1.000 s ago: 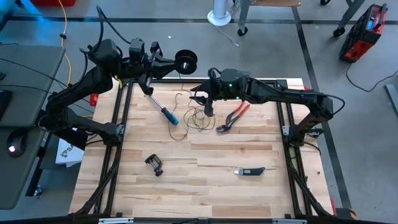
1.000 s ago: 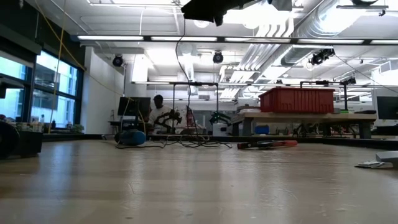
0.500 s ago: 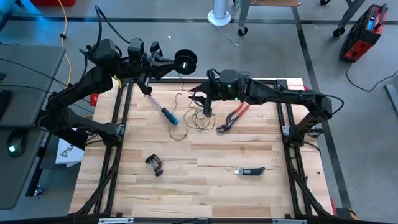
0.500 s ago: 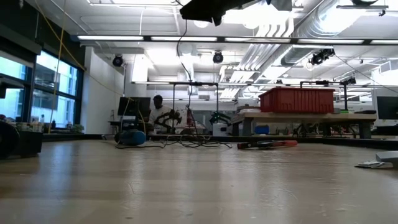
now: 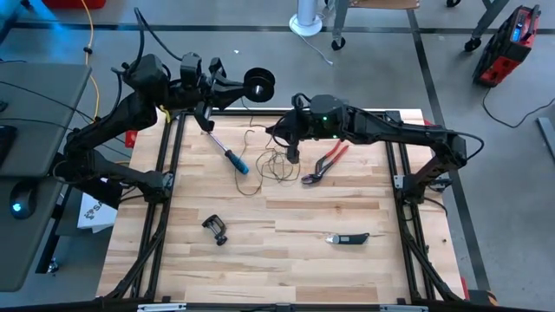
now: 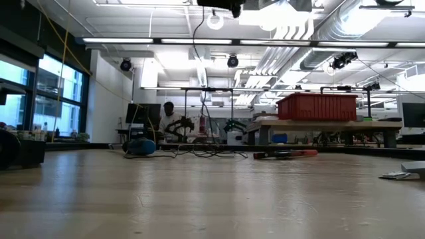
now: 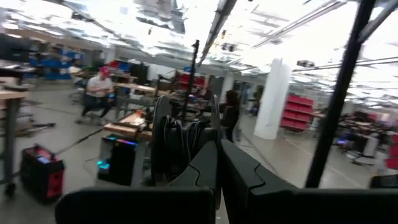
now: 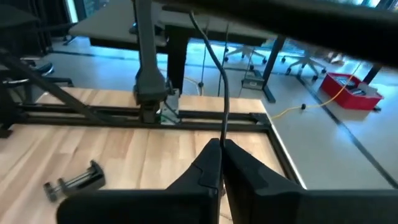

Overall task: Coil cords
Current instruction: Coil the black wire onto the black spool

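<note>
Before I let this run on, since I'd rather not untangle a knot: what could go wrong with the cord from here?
1. The right end effector is shut on the thin cord; it may slip free.
2. Loose loops of cord lie beside the red pliers and the blue-handled screwdriver; pulling could snag either.
3. The left end effector holds the black reel past the table edge; a tug could dislodge it.

A wooden table (image 5: 286, 260) is shown, on which a thin cord (image 5: 276, 165), screwdriver (image 5: 231, 157), red pliers (image 5: 325, 163), clamp (image 5: 215, 230) and knife (image 5: 348, 237) are laid.
</note>
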